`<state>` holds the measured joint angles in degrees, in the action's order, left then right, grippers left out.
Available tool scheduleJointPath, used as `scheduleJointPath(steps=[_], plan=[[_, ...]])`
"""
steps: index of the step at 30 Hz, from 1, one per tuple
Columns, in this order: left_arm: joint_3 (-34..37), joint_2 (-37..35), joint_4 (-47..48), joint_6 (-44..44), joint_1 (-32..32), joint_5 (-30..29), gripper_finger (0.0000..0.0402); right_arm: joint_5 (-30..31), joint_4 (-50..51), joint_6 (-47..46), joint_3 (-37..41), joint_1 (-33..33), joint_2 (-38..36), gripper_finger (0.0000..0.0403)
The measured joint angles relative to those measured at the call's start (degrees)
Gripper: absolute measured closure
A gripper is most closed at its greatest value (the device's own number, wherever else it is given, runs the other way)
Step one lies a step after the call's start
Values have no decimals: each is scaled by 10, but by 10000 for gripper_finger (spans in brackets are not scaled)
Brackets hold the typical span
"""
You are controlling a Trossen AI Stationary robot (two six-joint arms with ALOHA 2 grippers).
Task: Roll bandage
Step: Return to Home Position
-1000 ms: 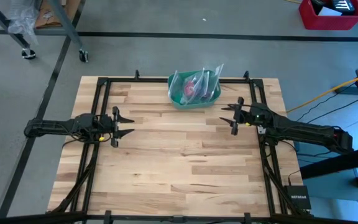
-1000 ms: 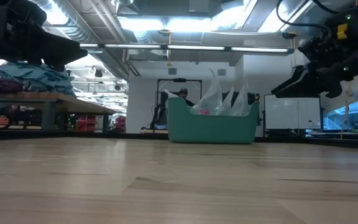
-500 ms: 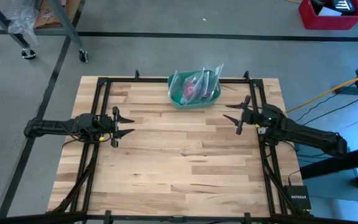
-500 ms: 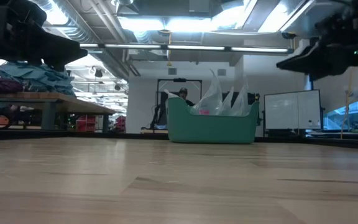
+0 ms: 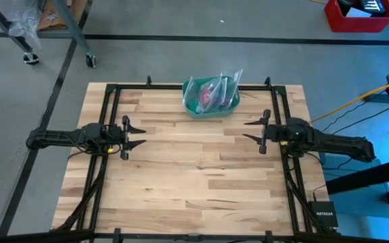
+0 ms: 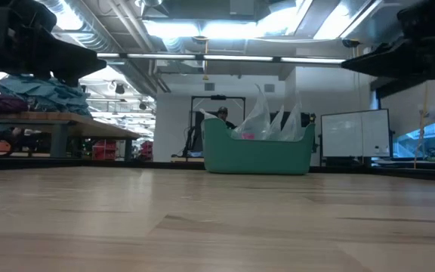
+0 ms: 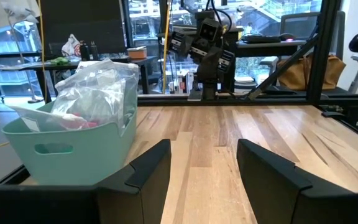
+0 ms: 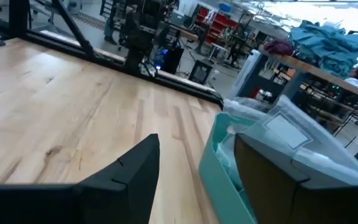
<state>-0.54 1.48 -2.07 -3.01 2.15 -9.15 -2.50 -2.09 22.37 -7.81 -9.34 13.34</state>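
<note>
Two grippers, both empty. The left gripper [image 5: 138,135] hangs over the left side of the bench [image 5: 181,182], fingers spread, nothing between them. The right gripper [image 5: 250,130] hangs over the right side, fingers likewise spread, pointing inward toward the left one.

The bandage [image 5: 205,98] shows as a pink patch inside the clear bag [image 5: 220,85], which stands in the green bowl [image 5: 211,113] at the middle of the far edge of the bench. Its long axis cannot be told: it is bundled behind crinkled plastic.

Key relation: the bowl lies off to the far-edge side of both grippers, not between their fingers. The right gripper is nearer to it, the left well apart.

Judgement: the bandage is stowed and no grasp remains; parking the arms only requires keeping clear of the bowl.

Surface: pale wood planks, bare apart from the bowl, with a black frame [image 5: 110,108] along the sides. Beyond: grey floor [image 5: 147,61] and a red bin [image 5: 356,19].
</note>
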Motion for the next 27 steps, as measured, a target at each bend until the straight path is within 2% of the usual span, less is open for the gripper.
scheduleJointPath(steps=[6, 11, 14, 19, 27], plan=[[0, 0, 0, 0, 0, 0, 226, 0, 24, 0, 2, 0, -63, 194], [0, 0, 0, 0, 0, 0, 226, 0, -55, 0, 66, 0, -102, 194], [0, 0, 0, 0, 0, 0, 226, 2, -1, 2, 71, 0, -124, 194], [0, 1, 0, 0, 0, -1, 226, 30, 6, 4, 71, 0, -133, 194], [0, -13, 0, 0, 0, -1, 226, 29, 9, 4, 72, 0, -132, 194]])
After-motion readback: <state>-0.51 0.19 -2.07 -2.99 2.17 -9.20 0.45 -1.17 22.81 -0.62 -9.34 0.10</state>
